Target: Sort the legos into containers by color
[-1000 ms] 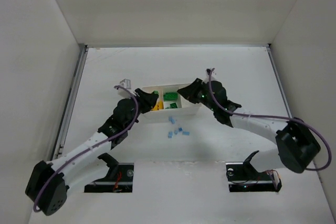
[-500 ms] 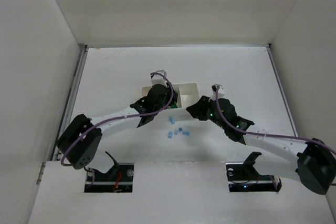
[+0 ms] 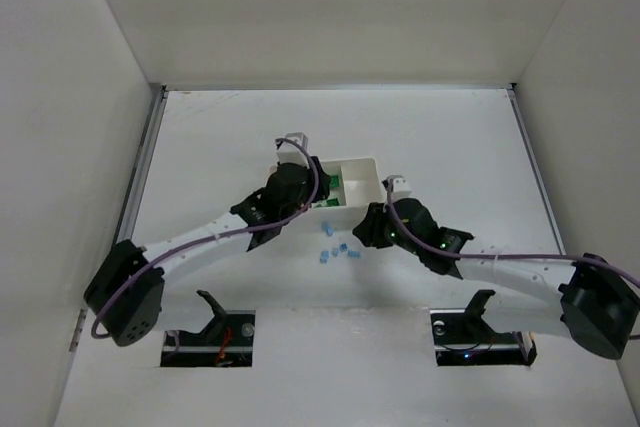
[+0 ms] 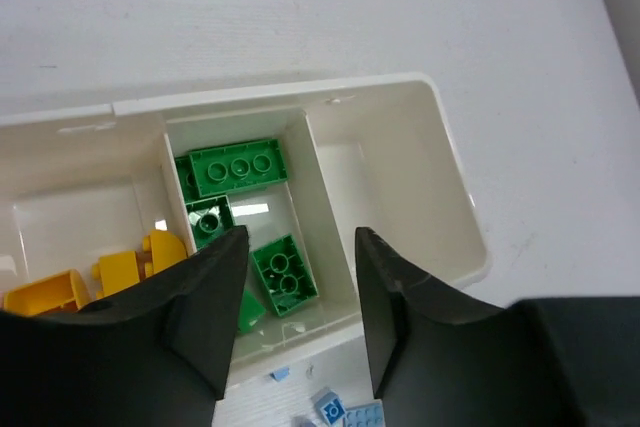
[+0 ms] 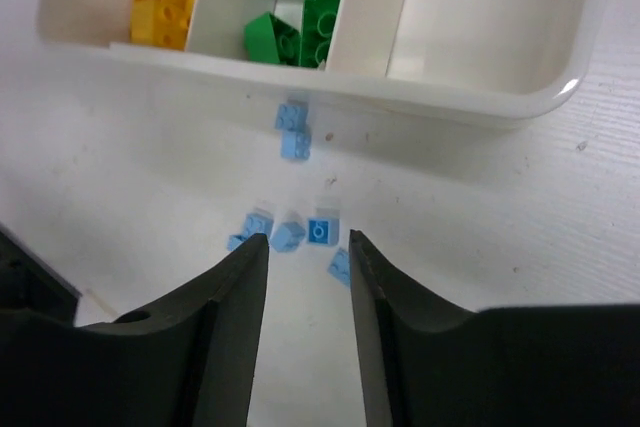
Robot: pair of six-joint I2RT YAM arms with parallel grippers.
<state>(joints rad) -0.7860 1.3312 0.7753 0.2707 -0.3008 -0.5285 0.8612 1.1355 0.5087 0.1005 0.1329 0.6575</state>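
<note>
1. The green bricks [image 4: 238, 167] lie in the middle compartment of the white tray [image 4: 450, 197]. There is one long brick at the far wall and several smaller ones nearer the front.
2. The yellow bricks [image 4: 120, 272] lie in the left compartment, bunched towards its near side.
3. The light blue bricks [image 5: 300, 232] are all outside the tray, on the table [image 3: 450, 137] in front of its near wall. Two lie together close to that wall, below the green compartment. The others form a loose cluster a little farther out.
4. The tray's thin dividing walls stand upright. The one between the middle and right compartments is in plain sight from both wrist cameras.
5. The left gripper [image 4: 300, 247] hangs over the near part of the tray. Its fingers are spread with nothing between them. Through the gap you can see the green bricks and the divider to the right compartment.
6. The right gripper [image 5: 307, 242] hangs over the table on the near side of the tray, above the blue cluster. Its fingers are also spread apart and pinch nothing, and the blue bricks show in the gap. The fingertips do not touch the table.
7. From above, the left arm reaches in from the lower left and covers the left part of the tray. The right arm reaches in from the lower right and stops just short of the tray's near right corner.
</note>
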